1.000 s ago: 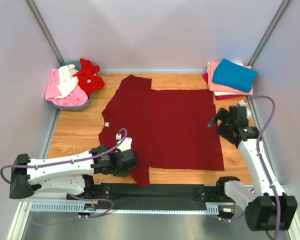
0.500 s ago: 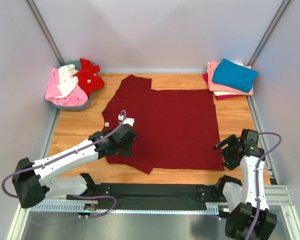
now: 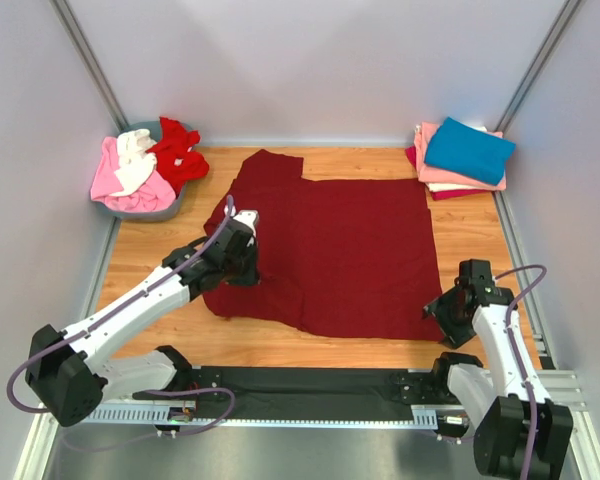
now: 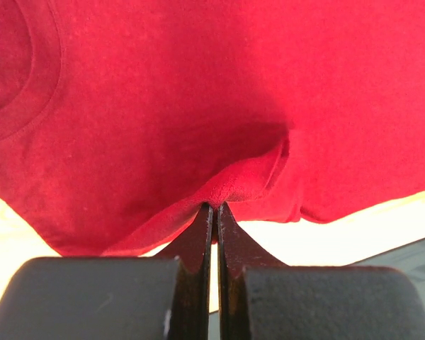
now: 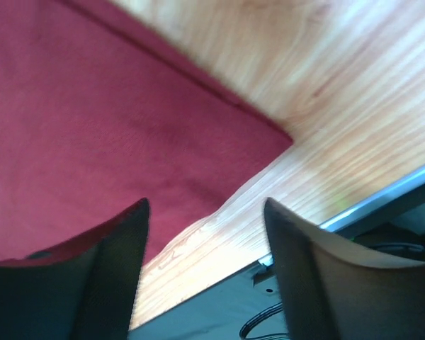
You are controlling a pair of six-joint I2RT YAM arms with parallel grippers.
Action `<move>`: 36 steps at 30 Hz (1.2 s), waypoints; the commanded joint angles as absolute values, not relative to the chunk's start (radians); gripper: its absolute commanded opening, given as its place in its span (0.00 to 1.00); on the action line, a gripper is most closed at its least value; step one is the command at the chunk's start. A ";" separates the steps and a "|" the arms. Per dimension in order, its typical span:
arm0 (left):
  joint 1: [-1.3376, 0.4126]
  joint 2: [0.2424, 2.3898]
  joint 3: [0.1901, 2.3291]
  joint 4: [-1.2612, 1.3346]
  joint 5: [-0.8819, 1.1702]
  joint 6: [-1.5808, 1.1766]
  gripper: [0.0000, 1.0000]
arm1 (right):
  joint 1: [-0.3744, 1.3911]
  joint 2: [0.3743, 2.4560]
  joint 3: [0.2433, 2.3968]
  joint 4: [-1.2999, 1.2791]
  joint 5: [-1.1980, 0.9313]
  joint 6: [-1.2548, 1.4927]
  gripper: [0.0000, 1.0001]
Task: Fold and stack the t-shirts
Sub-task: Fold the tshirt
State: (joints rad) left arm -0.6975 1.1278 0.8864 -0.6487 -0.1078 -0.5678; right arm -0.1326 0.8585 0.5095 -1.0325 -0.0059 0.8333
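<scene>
Dark maroon short-sleeved cloth t-shirt (image 3: 350,250) is seen spread across the middle of the light wooden table (image 3: 145,265), collar end to the left and hem to the right. Its near left part is bunched and drawn inward where the left gripper (image 3: 242,268) holds it up off the table. In the left wrist view the black fingers (image 4: 198,234) are pressed together with a small ridge of the maroon t-shirt pinched at their tips, and the ribbed collar is seen at the upper left.

The right gripper (image 3: 442,312) is held over the near right corner of the hem with its fingers spread apart. In the right wrist view one finger is seen over the cloth and the other over bare wood, with the corner between them. Whether the cloth is touched there cannot be told.

The hem edge is laid straight, and a strip of bare wood is left between it and the right wall. Bare wood is also shown along the near side, before the black base rail (image 3: 310,382).

At the back right corner, well apart from the maroon t-shirt, a folded teal-blue t-shirt (image 3: 469,149) is stacked on a folded pink t-shirt (image 3: 450,174). At the back left a round grey basket (image 3: 170,208) is filled with a crumpled pink t-shirt (image 3: 110,180), a white t-shirt (image 3: 135,165) and a bright red t-shirt (image 3: 177,150).
</scene>
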 commanded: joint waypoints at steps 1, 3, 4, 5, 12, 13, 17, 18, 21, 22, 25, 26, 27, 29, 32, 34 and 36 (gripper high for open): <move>-0.678 1.109 0.885 -0.598 -0.054 -0.523 0.00 | -0.173 0.905 0.509 -1.009 0.075 0.887 0.64; -0.673 1.108 0.876 -0.591 -0.040 -0.523 0.00 | -0.218 0.926 0.503 -0.986 0.063 0.881 0.52; -0.667 1.108 0.874 -0.588 -0.038 -0.523 0.00 | -0.238 0.945 0.505 -0.983 0.058 0.864 0.50; -0.664 1.111 0.874 -0.588 -0.038 -0.523 0.00 | -0.264 0.953 0.505 -0.982 0.052 0.859 0.40; -0.637 1.101 0.865 -0.574 -0.012 -0.522 0.00 | -0.273 1.006 0.489 -0.939 0.060 0.862 0.46; -0.635 1.101 0.867 -0.571 -0.009 -0.522 0.00 | -0.272 1.031 0.488 -0.937 0.057 0.861 0.49; -0.627 1.106 0.865 -0.571 -0.006 -0.522 0.00 | -0.273 1.066 0.471 -0.896 0.057 0.853 0.53; -0.626 1.106 0.865 -0.571 -0.006 -0.522 0.00 | -0.275 1.074 0.466 -0.888 0.057 0.854 0.53; -0.626 1.106 0.862 -0.575 -0.008 -0.520 0.00 | -0.284 1.097 0.460 -0.862 0.042 0.838 0.49; -0.623 1.109 0.862 -0.575 -0.011 -0.520 0.00 | -0.285 1.104 0.459 -0.855 0.037 0.835 0.47; -0.617 1.108 0.859 -0.580 -0.020 -0.520 0.00 | -0.287 1.097 0.463 -0.854 0.032 0.828 0.30; -0.617 1.108 0.859 -0.581 -0.021 -0.520 0.00 | -0.285 1.086 0.462 -0.861 0.032 0.827 0.22; -0.615 1.109 0.862 -0.583 -0.026 -0.519 0.00 | -0.287 1.060 0.460 -0.862 0.031 0.827 0.20; -0.609 1.112 0.871 -0.594 -0.025 -0.518 0.00 | -0.285 1.017 0.468 -0.874 0.023 0.825 0.16; -0.609 1.126 0.891 -0.609 -0.018 -0.515 0.00 | -0.285 0.976 0.485 -0.882 -0.017 0.816 0.09; -0.611 1.134 0.903 -0.632 -0.008 -0.515 0.00 | -0.285 0.965 0.500 -0.882 -0.043 0.810 0.03; -0.609 1.138 0.920 -0.653 0.014 -0.509 0.00 | -0.285 0.953 0.502 -0.873 -0.087 0.796 0.01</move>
State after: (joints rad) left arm -0.6144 1.1313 0.8688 -0.6250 -0.0177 -0.5346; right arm -0.2829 0.9756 0.4759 -0.9081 -0.0311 0.8181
